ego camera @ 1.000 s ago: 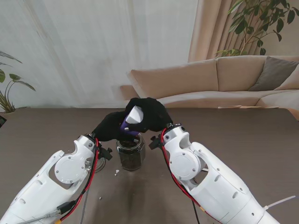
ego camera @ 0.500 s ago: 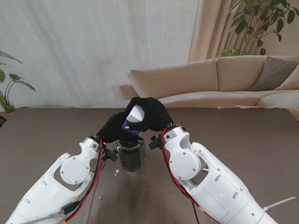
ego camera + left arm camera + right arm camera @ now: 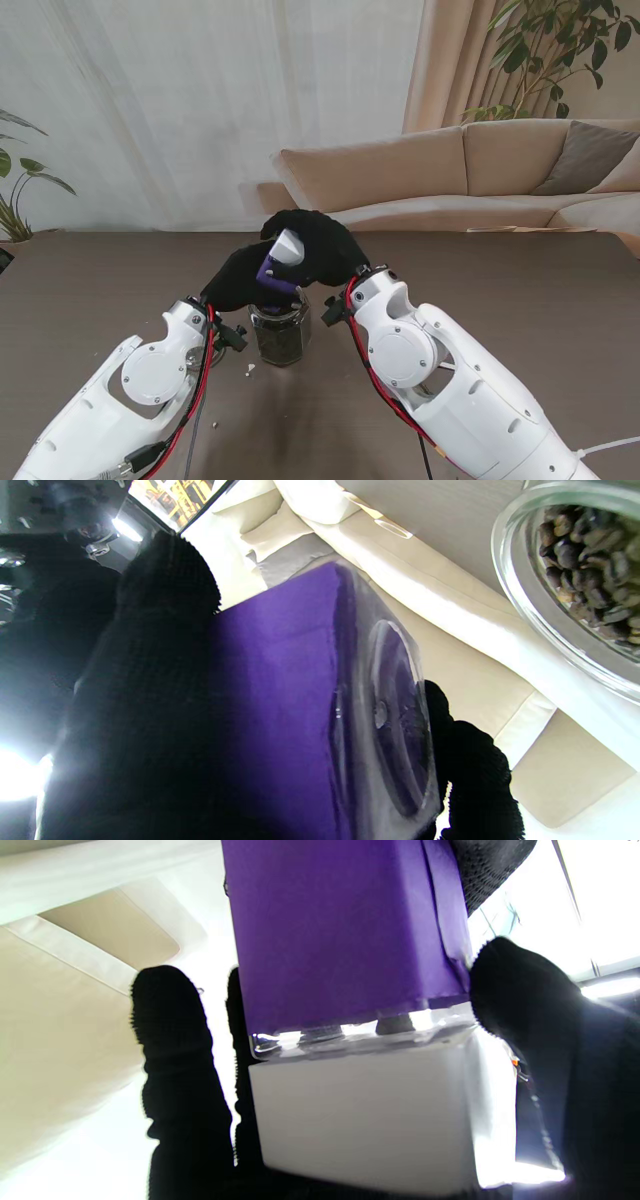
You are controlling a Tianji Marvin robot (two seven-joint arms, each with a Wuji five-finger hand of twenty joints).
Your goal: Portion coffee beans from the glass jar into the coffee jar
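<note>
Both hands, left [image 3: 240, 282] and right [image 3: 318, 245], clamp the purple box [image 3: 276, 270] with its white lid [image 3: 288, 246], held just over the open glass jar [image 3: 280, 335] of beans at centre (smooth, rigid, likely slippery; I'd grip flat sides). Since earlier, the pair sits slightly left.

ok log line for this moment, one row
stage: both hands on jar | left hand: shut on purple jar | right hand: on its white lid | glass jar: on table, holds beans, open
</note>
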